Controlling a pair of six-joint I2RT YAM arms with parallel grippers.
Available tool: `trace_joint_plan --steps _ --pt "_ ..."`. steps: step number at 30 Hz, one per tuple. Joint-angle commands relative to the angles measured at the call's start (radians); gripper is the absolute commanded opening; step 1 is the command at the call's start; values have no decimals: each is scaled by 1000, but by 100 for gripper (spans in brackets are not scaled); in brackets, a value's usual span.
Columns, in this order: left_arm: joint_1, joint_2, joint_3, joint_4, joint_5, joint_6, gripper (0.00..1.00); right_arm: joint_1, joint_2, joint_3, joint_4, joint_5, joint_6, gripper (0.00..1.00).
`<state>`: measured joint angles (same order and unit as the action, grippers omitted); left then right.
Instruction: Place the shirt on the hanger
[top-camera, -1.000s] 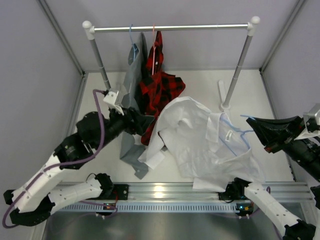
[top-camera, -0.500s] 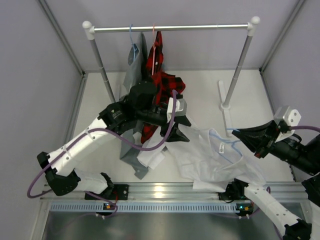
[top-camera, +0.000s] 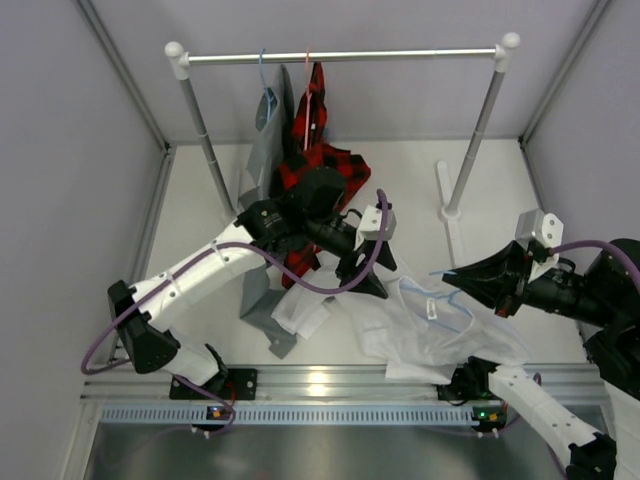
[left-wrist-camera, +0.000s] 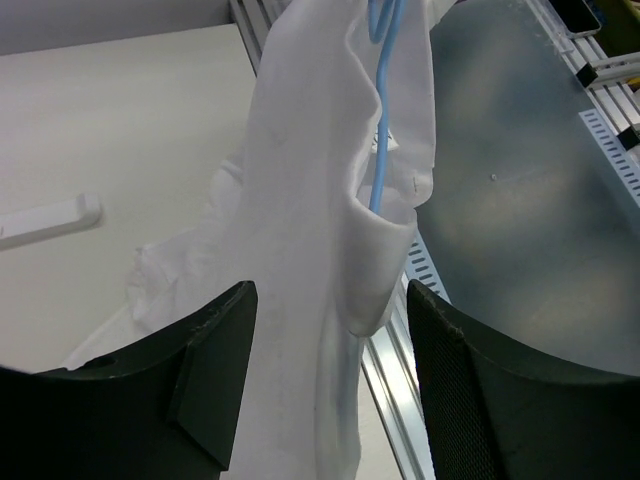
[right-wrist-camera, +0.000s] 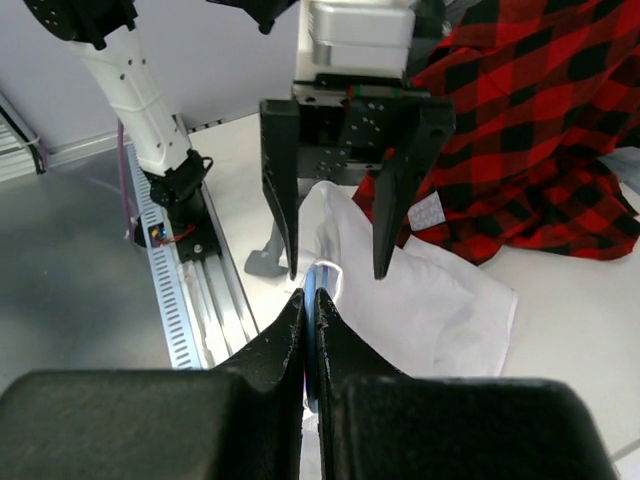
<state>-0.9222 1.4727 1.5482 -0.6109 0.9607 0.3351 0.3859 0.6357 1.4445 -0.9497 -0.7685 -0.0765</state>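
Observation:
The white shirt hangs from the hanger held up by my right gripper, its lower part on the table at front centre. The light blue wire hanger sits partly inside its collar. My right gripper is shut on the hanger's wire, seen pinched between its fingertips in the right wrist view. My left gripper is open and hovers over the shirt's left part, facing the right gripper. In the left wrist view the shirt hangs between my open fingers, with the hanger running down inside a fold. The fingers do not touch the fabric.
A clothes rack stands at the back, holding a grey shirt on a blue hanger and a red-and-black plaid shirt on a red hanger. The rack's right post and foot stand behind the right gripper. A metal rail edges the front.
My left arm has swung from just left of centre to right of centre, over the shirt. My right gripper has moved left with the hanger, and the shirt has bunched up toward the front.

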Motion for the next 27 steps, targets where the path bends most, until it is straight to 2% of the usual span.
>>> trace_joint_plan --steps 1,2,3,4,12,13,14,21,22,23,24,25,26,27 --pt "-21 9 39 37 58 7 65 15 22 8 80 -63 -5 0" --pt "-30 12 36 42 58 4 63 13 27 8 95 -58 -2 0" --pt "-35 14 36 48 58 -4 46 13 28 8 106 -57 7 0" --pt "-38 15 32 59 56 -10 40 13 30 7 112 -51 14 0" --pt "-40 3 -8 111 50 -45 34 13 13 -22 212 -6 69 0" --pt "-40 3 -10 114 50 -45 29 13 9 -29 227 -8 104 0" --pt "-41 5 -7 114 50 -44 2 13 -1 -45 242 -11 125 0" --pt "-40 -21 -11 114 20 -21 0 14 -42 -108 267 23 141 0" --pt "-40 -32 -16 114 23 -16 0 13 -48 -113 255 46 133 2" --pt "-41 -52 -20 115 19 -13 0 14 -54 -110 186 61 100 15" --pt "-41 -64 -26 115 16 -10 0 15 -59 -104 139 84 86 47" --pt "-40 -77 -39 115 10 -8 0 13 -67 -96 90 162 55 64" --pt "-40 -101 -46 112 4 -5 0 14 -92 -82 -2 205 25 80" --pt "-40 -113 -54 111 -3 -1 0 15 -111 -76 -44 239 15 84"
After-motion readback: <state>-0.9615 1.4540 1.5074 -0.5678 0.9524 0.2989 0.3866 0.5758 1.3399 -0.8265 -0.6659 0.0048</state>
